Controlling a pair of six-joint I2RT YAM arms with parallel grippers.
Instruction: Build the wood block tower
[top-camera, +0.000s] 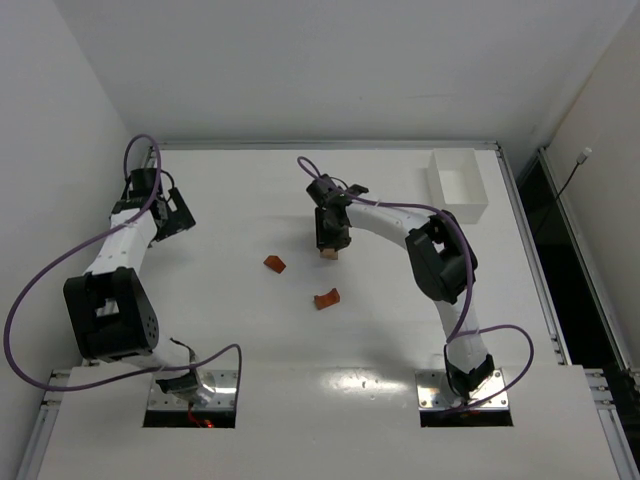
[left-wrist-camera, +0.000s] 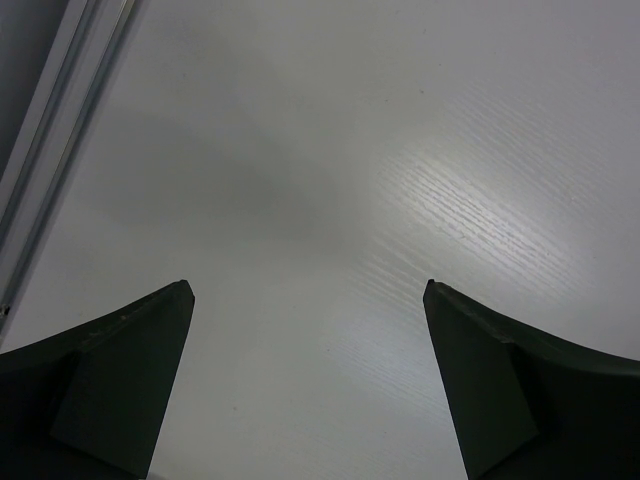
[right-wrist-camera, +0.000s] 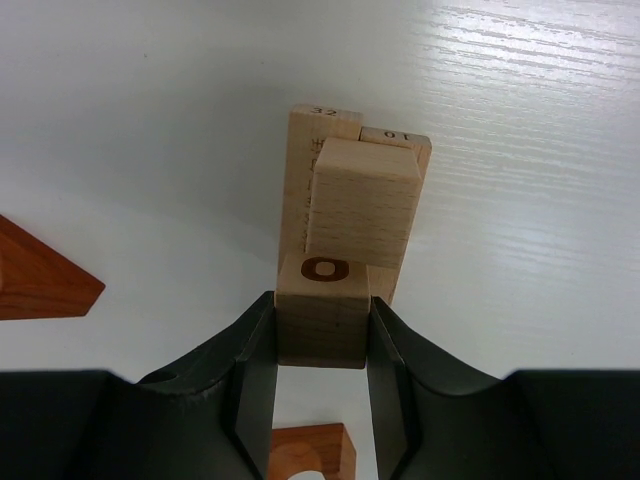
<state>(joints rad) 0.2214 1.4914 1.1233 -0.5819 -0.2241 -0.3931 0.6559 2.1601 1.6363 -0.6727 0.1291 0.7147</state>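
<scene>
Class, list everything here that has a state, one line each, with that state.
left gripper: open, empty.
right gripper: shut on tan cube.
tan cube: gripped, at the tower.
tower: partly built, tan pieces only.
orange wedge: lying loose, unstacked.
orange arch: lying loose, unstacked.
white box: open-topped, empty.

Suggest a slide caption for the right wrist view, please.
Right end effector closed on a marked tan cube beside stacked tan blocks.

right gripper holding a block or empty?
Holding. In the right wrist view, the right gripper is shut on a tan cube, a finger against each side.
</scene>
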